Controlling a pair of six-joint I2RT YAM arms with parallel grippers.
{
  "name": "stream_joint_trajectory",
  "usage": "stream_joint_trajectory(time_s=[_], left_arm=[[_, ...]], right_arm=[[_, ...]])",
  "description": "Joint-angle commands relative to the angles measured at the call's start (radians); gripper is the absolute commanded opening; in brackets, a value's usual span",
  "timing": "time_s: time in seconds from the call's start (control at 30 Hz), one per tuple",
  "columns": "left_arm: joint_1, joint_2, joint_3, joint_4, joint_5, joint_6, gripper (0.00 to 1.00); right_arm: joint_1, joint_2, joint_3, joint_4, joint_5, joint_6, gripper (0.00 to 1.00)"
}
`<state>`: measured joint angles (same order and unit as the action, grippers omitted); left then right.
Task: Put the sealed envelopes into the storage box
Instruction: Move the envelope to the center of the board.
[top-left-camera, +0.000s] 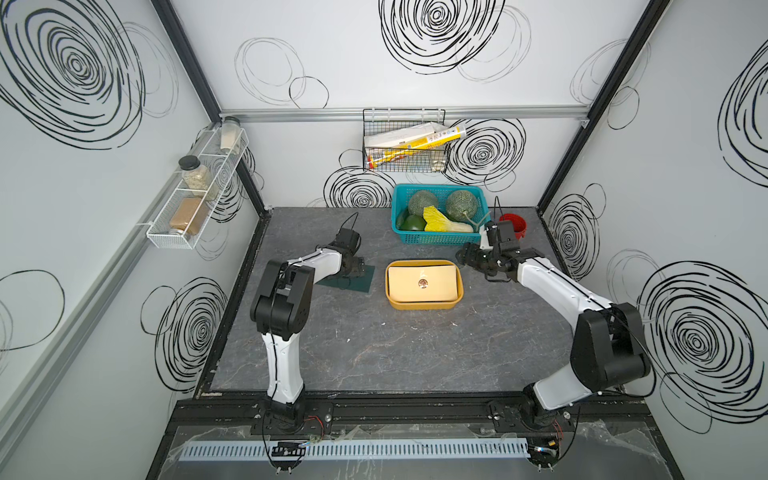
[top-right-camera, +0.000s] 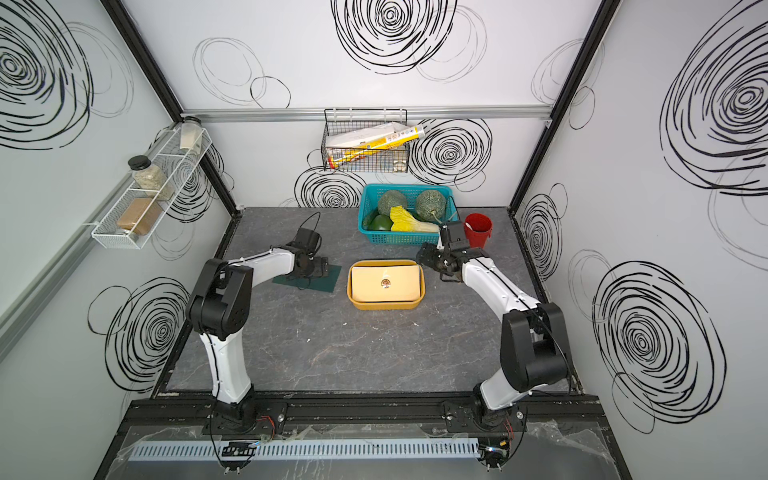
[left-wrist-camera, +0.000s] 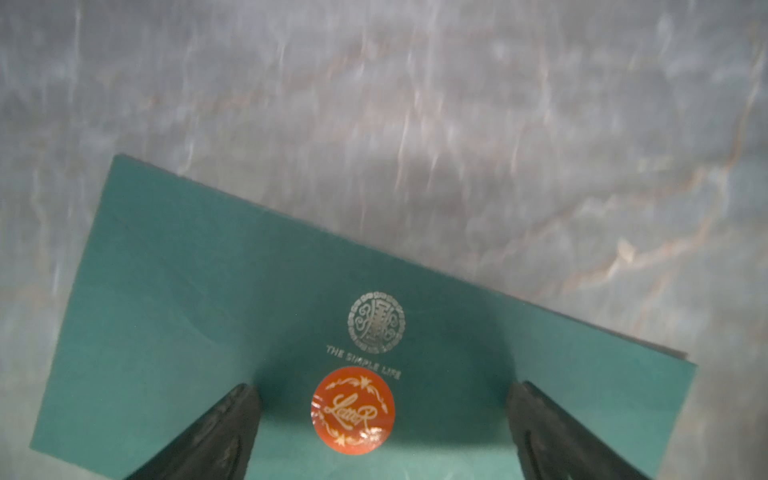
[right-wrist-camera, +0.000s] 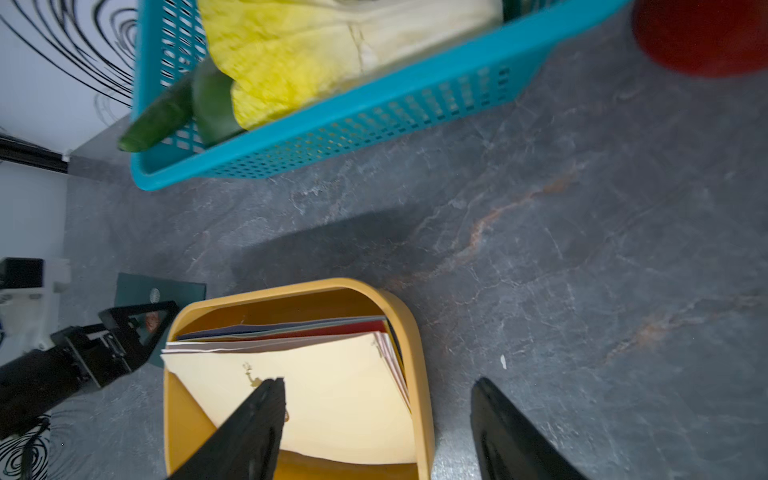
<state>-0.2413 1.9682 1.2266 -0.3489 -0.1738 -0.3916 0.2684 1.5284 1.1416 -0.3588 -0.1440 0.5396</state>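
Marble tabletop (top-left-camera: 374, 345), teal basket (top-left-camera: 436, 240) behind storage box (top-left-camera: 422, 306), red cup (top-left-camera: 520, 227) beside

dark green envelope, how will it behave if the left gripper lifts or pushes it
Probably floppy and light: the dark green envelope looks like thin paper, so it should sag if lifted by one edge. It lies flat on the smooth table, so the open left gripper may struggle to get under it, and a push could slide it.
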Motion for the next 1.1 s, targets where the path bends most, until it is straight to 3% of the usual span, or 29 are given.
stream_joint_trajectory(time_s=[0.0, 0.17, 0.33, 0.37, 0.43, 0.53, 0.67, 0.83, 1.07], left_arm=[[-0.003, -0.077, -0.188, -0.082, 0.074, -0.040, 0.99], [-0.144, -0.293, -0.446, -0.080, 0.106, -0.247, 0.99], [-0.345, -0.399, -0.569, -0.068, 0.145, -0.479, 0.99], [-0.402, -0.414, -0.572, -0.076, 0.139, -0.539, 0.99], [-0.494, -0.430, -0.559, -0.067, 0.146, -0.623, 0.99], [-0.590, -0.388, -0.480, -0.088, 0.112, -0.712, 0.99], [-0.646, -0.340, -0.410, -0.062, 0.153, -0.771, 0.99], [-0.625, -0.442, -0.335, -0.154, 0.126, -0.720, 0.99], [-0.394, -0.640, -0.416, -0.240, 0.133, -0.470, 0.99]], right_arm=[[-0.004, -0.083, 0.015, -0.118, -0.029, -0.093, 0.75], [0.005, -0.202, -0.074, -0.156, -0.090, -0.105, 0.77], [0.078, -0.267, -0.180, -0.194, -0.123, -0.079, 0.77], [0.095, -0.283, -0.202, -0.202, -0.124, -0.066, 0.78], [0.119, -0.320, -0.250, -0.203, -0.134, -0.037, 1.00], [0.155, -0.360, -0.327, -0.193, -0.171, -0.002, 1.00], [0.177, -0.390, -0.406, -0.176, -0.173, 0.043, 1.00], [0.226, -0.409, -0.481, -0.124, -0.180, 0.109, 1.00], [0.456, -0.325, -0.519, 0.019, -0.067, 0.351, 1.00]])
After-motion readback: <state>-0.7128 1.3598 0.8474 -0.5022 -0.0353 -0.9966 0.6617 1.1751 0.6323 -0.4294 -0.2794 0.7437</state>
